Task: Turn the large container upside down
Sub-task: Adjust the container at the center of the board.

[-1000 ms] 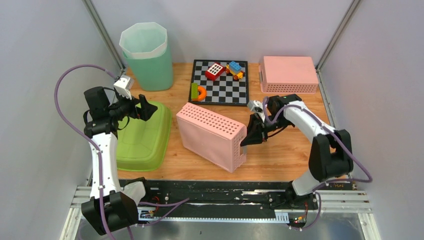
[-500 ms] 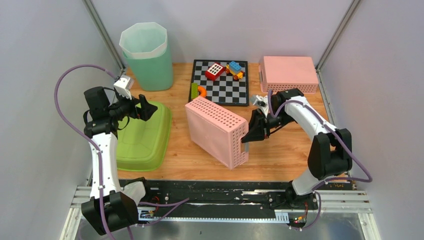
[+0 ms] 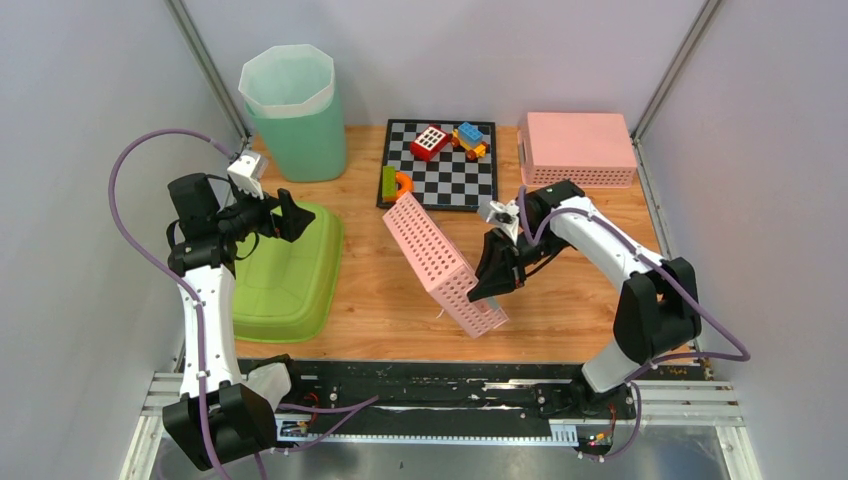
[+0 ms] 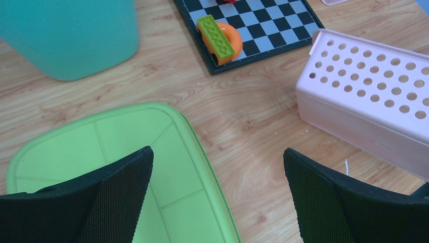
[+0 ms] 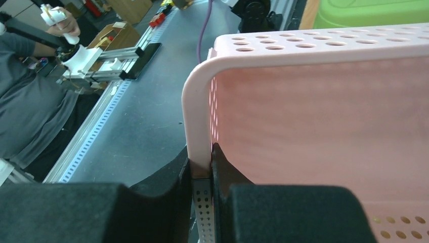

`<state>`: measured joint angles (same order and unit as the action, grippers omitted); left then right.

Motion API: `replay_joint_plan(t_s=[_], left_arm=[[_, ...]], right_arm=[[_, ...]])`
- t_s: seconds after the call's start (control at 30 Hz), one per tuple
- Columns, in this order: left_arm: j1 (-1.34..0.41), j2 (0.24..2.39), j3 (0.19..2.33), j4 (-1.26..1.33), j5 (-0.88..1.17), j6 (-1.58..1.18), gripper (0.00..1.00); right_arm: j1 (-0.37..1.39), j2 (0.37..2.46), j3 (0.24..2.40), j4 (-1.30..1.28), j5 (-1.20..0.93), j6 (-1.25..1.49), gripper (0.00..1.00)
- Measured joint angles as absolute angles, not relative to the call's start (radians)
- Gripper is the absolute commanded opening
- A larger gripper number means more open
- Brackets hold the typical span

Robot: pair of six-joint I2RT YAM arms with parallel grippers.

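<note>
Step in hand: mid-flip. Large pink container (image 3: 444,264) sits centre of top view, tipped up on edge, perforated wall facing upper left, lower corner near the bench (image 3: 560,300) front edge. Right claw (image 3: 493,277) is clamped on the container's rim; wrist view shows both fingers (image 5: 200,177) pinching the thin wall near the middle of a short side. Left claw (image 4: 217,177) hangs w/ fingers wide apart, holding nothing, over the green tub (image 3: 283,270) at left of frame.

Next move, my read: keep rotating the rim up toward the left so the closed side lands on the wood, then let go. Grip is on a thin edge near the middle of a short side, so the box could pivot or slip in the pinch; needs a slow arc. Free space to its left looks enough, green tub is near tho.

Materials/shapes: container = rigid-looking pink plastic, rectangular, rounded corners, rows of round holes along walls. Smaller pink container (image 3: 578,148) of same type upper right, already inverted. Green tub smooth plastic, rounded rectangle. Teal bin (image 3: 292,112) upper left, faceted, white liner. Checkerboard (image 3: 445,170) w/ toy blocks upper centre. Bench = wood grain.
</note>
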<state>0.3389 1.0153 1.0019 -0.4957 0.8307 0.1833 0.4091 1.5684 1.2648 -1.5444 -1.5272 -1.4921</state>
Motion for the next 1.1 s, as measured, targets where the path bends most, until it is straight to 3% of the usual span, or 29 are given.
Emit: replay_joint_plan(t_s=[0.23, 0.47, 0.77, 0.93, 1.1], left_arm=[[0.339, 1.015, 1.002, -0.496, 0.831, 0.184, 1.0], [0.339, 1.016, 1.002, -0.496, 0.831, 0.183, 1.0], [0.339, 1.016, 1.002, -0.496, 0.831, 0.183, 1.0], [0.339, 1.016, 1.002, -0.496, 0.831, 0.183, 1.0], [0.339, 1.016, 1.002, -0.496, 0.831, 0.184, 1.0]], right_arm=[[0.473, 1.57, 1.293, -1.545, -1.511, -1.493, 0.13], [0.549, 1.566, 1.291, -1.46, -1.357, -1.42, 0.13], [0.796, 1.451, 1.204, -1.114, -0.859, -1.159, 0.15], [0.938, 1.419, 1.145, -1.049, -0.584, -1.106, 0.23], [1.084, 1.395, 1.052, -0.997, -0.338, -1.066, 0.4]])
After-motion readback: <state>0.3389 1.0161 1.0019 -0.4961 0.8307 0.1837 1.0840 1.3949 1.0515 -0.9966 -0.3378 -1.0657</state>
